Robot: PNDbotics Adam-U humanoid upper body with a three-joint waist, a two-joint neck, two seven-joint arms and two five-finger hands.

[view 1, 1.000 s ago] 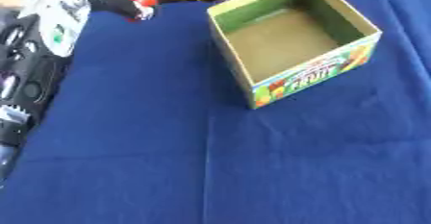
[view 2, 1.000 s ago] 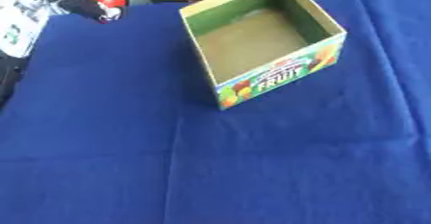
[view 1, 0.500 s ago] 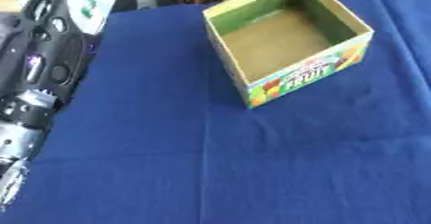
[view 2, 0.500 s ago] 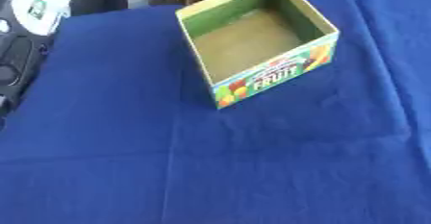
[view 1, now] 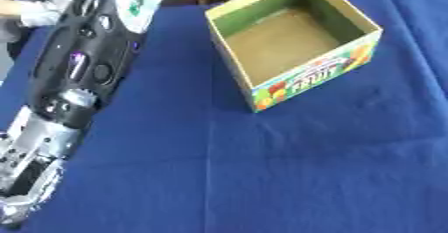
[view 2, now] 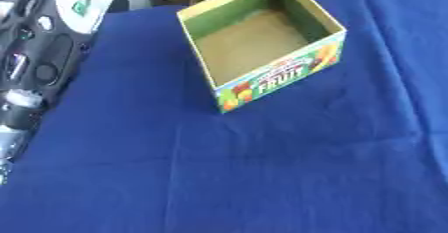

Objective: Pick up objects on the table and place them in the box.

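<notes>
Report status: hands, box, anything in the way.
Left arm along left edge, robot hand not seen; right out of view. Box open, empty, upright on blue cloth. Nothing blocking it.

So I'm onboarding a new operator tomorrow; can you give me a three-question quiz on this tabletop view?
1. True or false: the box has something inside it.
2. Which colour is the cloth that covers the table? A red, B blue, C white.
3. Which word is printed large on the box's front?

Key: 1. False, its floor is bare. 2. B. 3. FRUIT.
</notes>
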